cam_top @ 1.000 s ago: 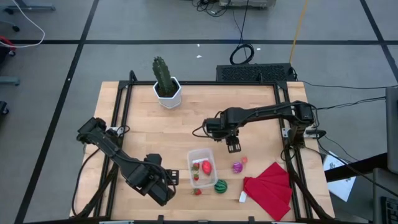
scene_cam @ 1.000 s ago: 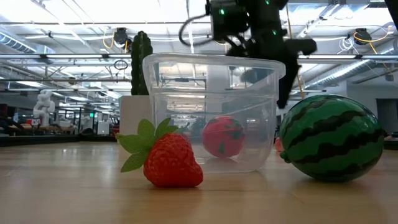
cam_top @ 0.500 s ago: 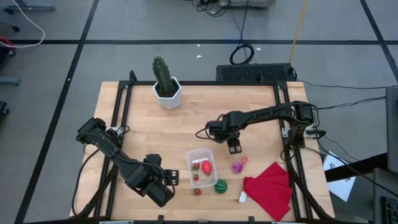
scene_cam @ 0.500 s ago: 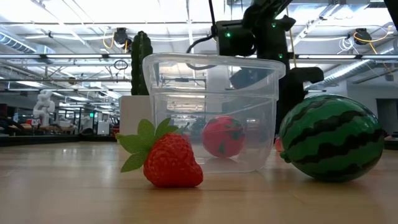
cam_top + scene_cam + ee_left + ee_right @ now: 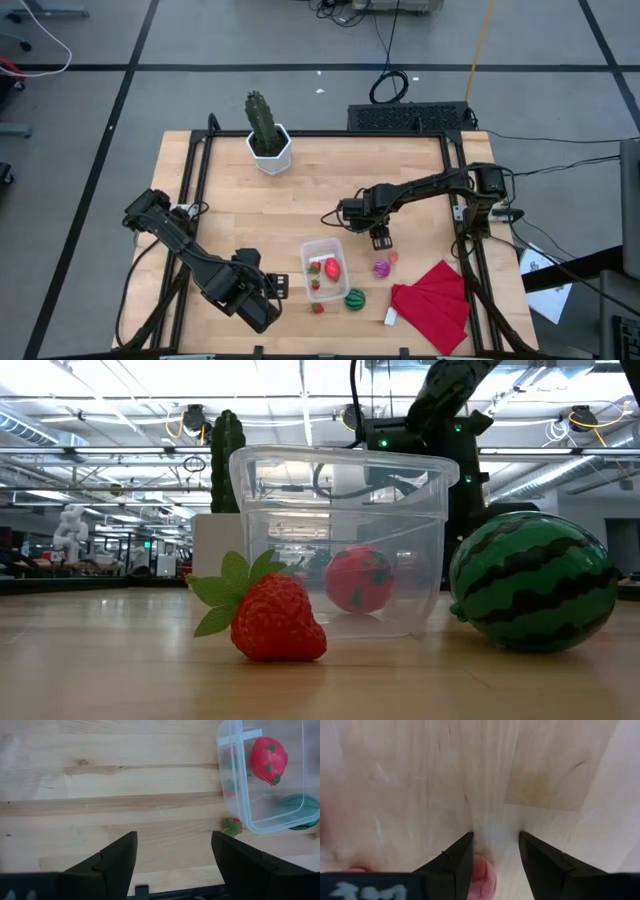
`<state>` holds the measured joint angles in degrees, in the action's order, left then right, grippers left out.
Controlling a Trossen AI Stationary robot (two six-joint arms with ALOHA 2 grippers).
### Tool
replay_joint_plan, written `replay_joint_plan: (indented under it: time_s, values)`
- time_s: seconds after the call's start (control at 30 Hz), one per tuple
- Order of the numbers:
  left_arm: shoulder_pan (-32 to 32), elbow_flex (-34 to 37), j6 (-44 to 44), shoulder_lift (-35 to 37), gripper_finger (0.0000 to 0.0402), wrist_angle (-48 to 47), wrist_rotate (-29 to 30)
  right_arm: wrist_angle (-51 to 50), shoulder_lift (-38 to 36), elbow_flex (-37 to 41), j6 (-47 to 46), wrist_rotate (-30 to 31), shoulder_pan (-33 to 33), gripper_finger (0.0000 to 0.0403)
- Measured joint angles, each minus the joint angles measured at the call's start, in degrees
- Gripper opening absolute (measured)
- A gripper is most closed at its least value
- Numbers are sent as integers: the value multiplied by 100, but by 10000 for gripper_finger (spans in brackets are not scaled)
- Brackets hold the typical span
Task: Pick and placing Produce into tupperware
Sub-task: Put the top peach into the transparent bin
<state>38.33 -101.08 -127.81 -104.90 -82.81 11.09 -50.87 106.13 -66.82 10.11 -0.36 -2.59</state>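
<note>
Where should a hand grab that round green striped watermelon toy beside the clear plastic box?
Likely around the widest middle of the round green striped watermelon toy, coming straight down. It sits close to the clear plastic box on one side, so the fingers should close along the box wall, not across it.

In the low view, the box [image 5: 340, 540] hid little of the right arm and its claw, and the melon [image 5: 532, 580] at the right edge was clipped slightly. In the right wrist view, a pink bit [image 5: 482, 875] at the bottom centre was blurred and cut by the frame edge. In the left wrist view, the melon [image 5: 299, 810] showed only dimly through the box wall [image 5: 240, 785].
</note>
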Motion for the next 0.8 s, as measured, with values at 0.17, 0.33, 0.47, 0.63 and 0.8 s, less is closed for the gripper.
replay_joint_plan:
  time_s: [0.17, 0.33, 0.47, 0.63, 0.8]
  values:
    - [-9, 0, 0, 0, 258, 0, 0, 105, -4, -39, 15, 7, 0, 151]
    - [-7, 0, -6, 0, 257, 0, 0, 319, -228, -223, 117, 74, -10, 151]
    - [-7, 0, -5, 0, 257, 9, 0, 233, -563, -360, 188, 211, -29, 151]
    - [-7, 0, 0, 0, 257, 11, 0, -331, -1078, -402, 89, 169, -79, 151]
    - [-7, 0, 9, 0, 257, 9, 0, -1155, -1379, -387, -142, -62, -45, 151]
